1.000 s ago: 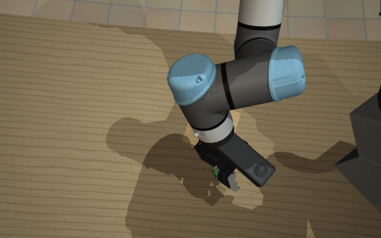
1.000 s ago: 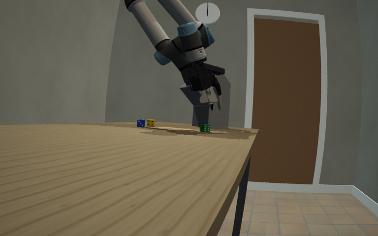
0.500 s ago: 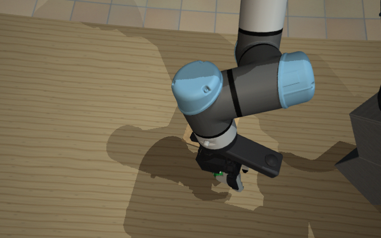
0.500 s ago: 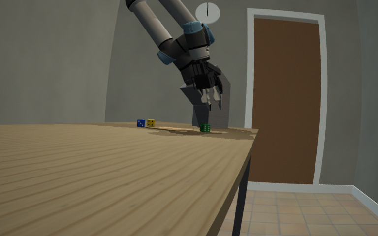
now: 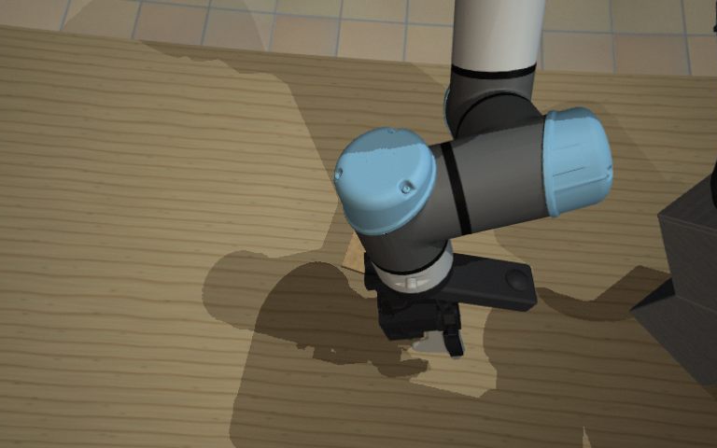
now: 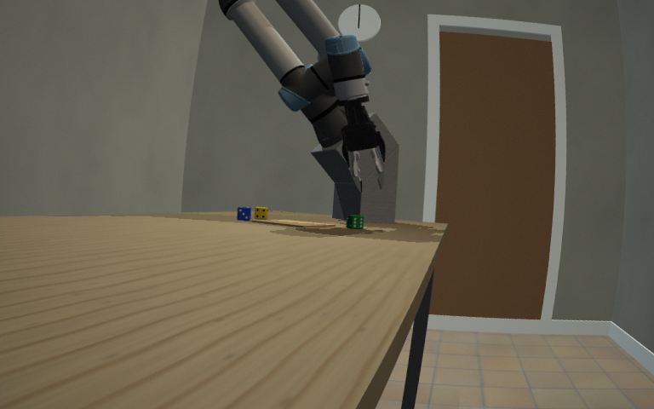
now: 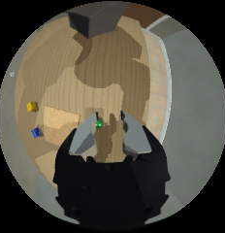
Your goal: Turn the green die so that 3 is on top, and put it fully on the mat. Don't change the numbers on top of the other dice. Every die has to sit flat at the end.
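The green die (image 6: 355,221) sits flat on the wooden table, just off the right end of the thin tan mat (image 6: 295,222). My gripper (image 6: 367,175) hangs well above the die, pointing down, fingers partly open with nothing between them. In the wrist view the die (image 7: 98,124) shows far below, near the left finger of the gripper (image 7: 109,116), and the mat (image 7: 60,119) lies to its left. In the top view the gripper (image 5: 434,343) and arm hide the die; only a corner of the mat (image 5: 356,252) shows.
A blue die (image 6: 243,213) and a yellow die (image 6: 261,212) sit at the far side of the mat; both also show in the wrist view, blue (image 7: 37,132) and yellow (image 7: 32,106). The dark robot pedestal (image 6: 371,192) stands behind the green die. The table edge (image 6: 437,243) is close on the right.
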Motion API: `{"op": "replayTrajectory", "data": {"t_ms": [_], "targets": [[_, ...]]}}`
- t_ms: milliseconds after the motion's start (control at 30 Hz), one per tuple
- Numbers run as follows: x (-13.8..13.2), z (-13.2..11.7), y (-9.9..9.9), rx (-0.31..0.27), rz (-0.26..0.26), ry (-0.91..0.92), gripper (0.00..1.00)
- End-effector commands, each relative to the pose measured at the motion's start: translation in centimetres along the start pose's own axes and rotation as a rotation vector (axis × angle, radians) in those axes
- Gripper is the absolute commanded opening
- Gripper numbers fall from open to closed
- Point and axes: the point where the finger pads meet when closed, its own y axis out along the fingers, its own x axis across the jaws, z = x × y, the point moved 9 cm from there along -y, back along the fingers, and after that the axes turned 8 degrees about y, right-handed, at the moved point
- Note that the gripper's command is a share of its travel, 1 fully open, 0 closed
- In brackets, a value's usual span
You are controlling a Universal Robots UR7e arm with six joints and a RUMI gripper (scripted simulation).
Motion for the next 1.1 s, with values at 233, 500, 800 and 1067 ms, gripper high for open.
{"op": "replayTrajectory", "data": {"t_ms": [233,500,800,1067], "targets": [[0.0,0.1,-0.3,-0.042,0.039,-0.320,0.28],[0.1,0.1,-0.6,-0.061,0.076,-0.528,0.28],[0.2,0.1,-0.9,-0.073,0.114,-0.722,0.28],[0.4,0.0,-1.3,-0.081,0.160,-0.935,0.28]]}}
